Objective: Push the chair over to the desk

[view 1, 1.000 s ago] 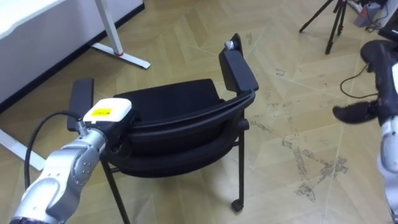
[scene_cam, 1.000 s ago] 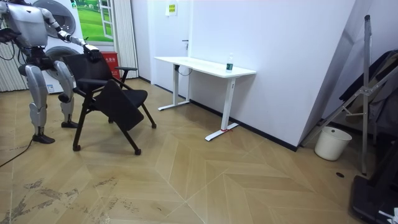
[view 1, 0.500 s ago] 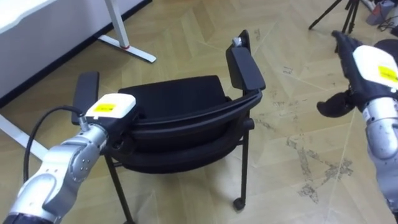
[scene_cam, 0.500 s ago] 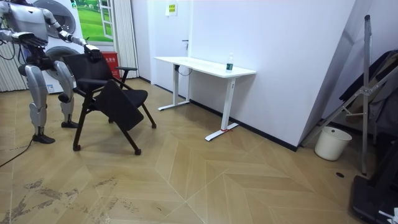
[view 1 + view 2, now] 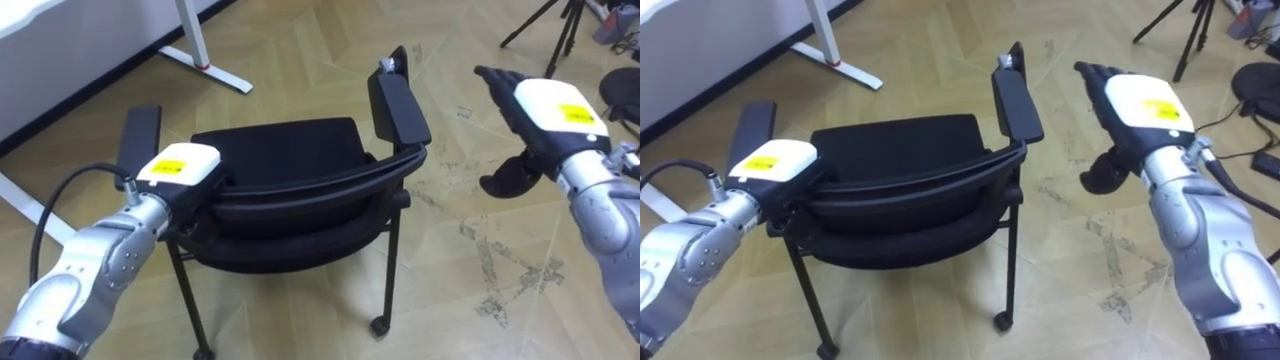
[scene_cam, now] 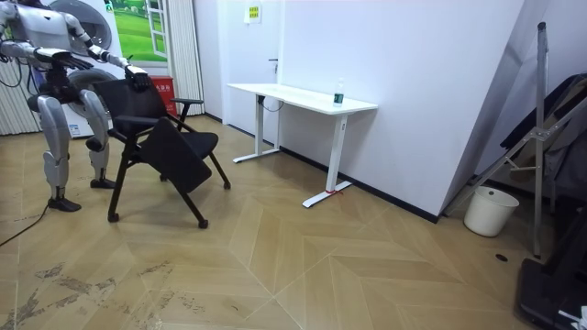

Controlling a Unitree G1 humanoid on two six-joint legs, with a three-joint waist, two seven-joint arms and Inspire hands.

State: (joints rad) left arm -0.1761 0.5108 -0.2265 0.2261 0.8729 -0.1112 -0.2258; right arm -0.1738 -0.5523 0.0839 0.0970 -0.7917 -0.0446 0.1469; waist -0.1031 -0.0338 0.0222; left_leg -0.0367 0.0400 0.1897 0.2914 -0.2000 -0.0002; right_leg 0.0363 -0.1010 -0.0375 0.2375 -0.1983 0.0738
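1. A black chair (image 5: 290,190) with armrests and a castor on its rear leg is set on the wood floor directly before the robot. Its backrest is nearest the robot, and its seat is turned toward the white desk (image 6: 303,96).
2. The left hand (image 5: 180,168) is laid on the left end of the backrest's top edge. Its fingers are hidden beneath it, so a grip cannot be told.
3. The right hand (image 5: 545,110) is held in the air beside the right armrest (image 5: 400,97), apart from it. Its fingers are stretched straight, its thumb hangs down, and nothing is held.
4. A yellow label (image 5: 172,170) is borne on the back of each hand; the print cannot be read.
5. In the room view, the robot is seen upright behind the chair at the room view's left.
6. A bottle (image 6: 338,92) is stood on the desk.
7. A yellow notice (image 6: 252,13) is fixed to the wall, its wording illegible.
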